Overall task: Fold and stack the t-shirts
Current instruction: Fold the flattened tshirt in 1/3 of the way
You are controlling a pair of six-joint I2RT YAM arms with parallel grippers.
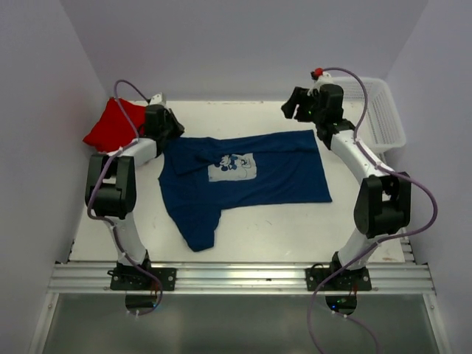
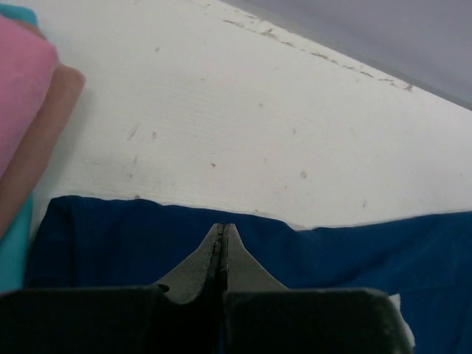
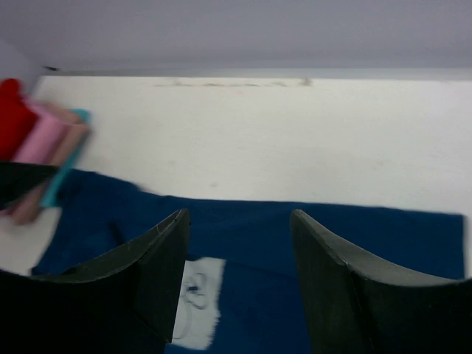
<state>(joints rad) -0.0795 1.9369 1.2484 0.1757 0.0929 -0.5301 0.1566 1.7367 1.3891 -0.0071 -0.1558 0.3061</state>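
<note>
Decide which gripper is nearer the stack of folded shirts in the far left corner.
Left. The left gripper sits right beside the folded stack, over the edge of the navy shirt. The right gripper is across the table, by the basket.

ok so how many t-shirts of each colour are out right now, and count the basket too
navy blue t-shirt, spread out: 1
red t-shirt, folded: 1
pink t-shirt, folded: 1
tan-brown t-shirt, folded, looks like its own layer in the pile: 1
teal t-shirt, folded: 1
white mesh basket: 1
total: 6 (5 t-shirts, 1 basket)
</note>
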